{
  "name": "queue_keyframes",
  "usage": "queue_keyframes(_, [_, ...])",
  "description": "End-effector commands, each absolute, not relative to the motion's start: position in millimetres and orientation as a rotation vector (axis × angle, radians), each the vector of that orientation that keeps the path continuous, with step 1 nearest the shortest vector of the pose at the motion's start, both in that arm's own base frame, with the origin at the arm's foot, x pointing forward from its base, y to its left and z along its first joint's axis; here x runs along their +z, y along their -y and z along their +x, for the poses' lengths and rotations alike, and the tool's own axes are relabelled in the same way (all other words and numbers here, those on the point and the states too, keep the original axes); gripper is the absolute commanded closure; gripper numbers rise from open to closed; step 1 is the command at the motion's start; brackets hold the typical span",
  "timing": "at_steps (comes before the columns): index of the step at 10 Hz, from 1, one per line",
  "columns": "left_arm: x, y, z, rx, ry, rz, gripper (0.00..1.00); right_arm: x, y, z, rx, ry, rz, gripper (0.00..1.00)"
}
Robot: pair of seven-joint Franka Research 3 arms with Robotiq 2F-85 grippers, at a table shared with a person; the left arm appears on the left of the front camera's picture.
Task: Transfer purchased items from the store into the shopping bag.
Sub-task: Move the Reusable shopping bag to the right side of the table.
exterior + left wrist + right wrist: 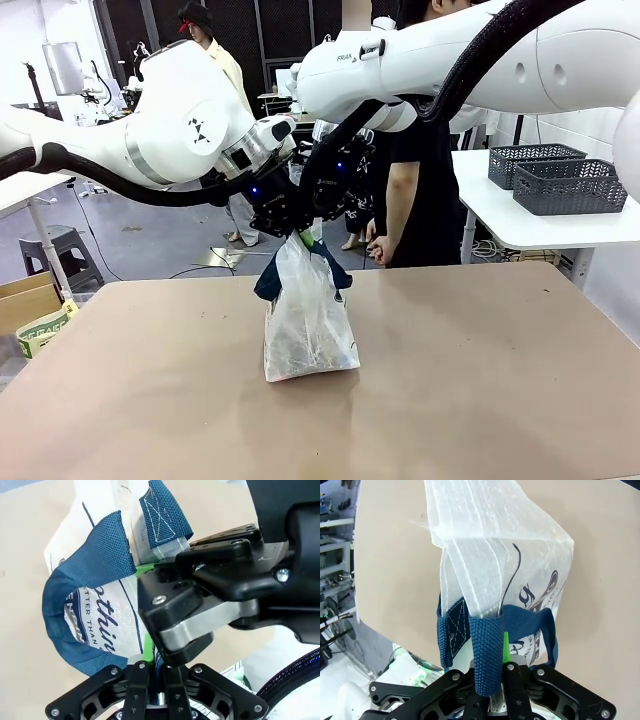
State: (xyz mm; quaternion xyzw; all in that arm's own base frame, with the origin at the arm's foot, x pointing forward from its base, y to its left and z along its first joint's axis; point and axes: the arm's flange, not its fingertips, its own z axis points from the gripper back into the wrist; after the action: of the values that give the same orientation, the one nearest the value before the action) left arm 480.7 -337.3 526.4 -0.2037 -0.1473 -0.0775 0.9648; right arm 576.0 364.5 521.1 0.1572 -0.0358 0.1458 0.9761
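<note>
Both our grippers, left gripper (290, 228) and right gripper (318, 226), pinch the shopping bag (308, 318) by its top. It stands upright, long axis vertical, mid-table (500, 380), with bare tabletop all around.

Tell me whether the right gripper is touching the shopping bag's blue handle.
Touching. In the right wrist view the right gripper is shut on the navy handle of the shopping bag; the strap runs down between its fingers.

One shopping bag (308, 320) on the surface (480, 380). Two navy handles (487, 650) on it. Two tools at the bag top: left tool (285, 222), right tool (322, 205). Two dark mesh baskets (560, 180) on the white side table (530, 225). Three people (415, 160) behind.
</note>
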Motion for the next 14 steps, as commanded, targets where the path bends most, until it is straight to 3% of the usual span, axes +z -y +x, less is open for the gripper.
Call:
queue_keyframes(1, [529.5,326.7,473.9,-0.154,0.336,-0.340,1.00,525.3,-353.3,578.6,0.326,0.070,0.351,1.00])
queue_keyframes(4, [526.4,337.3,480.7,-0.157,0.298,-0.412,1.00,526.0,-348.8,580.0,0.356,0.071,0.407,0.98])
queue_keyframes(9, [526.4,337.3,480.7,-0.157,0.298,-0.412,1.00,536.9,-323.8,580.7,0.359,0.112,0.473,0.02])
queue_keyframes(14, [526.4,337.3,480.7,-0.157,0.298,-0.412,1.00,541.6,-253.5,578.2,0.529,0.100,0.620,0.00])
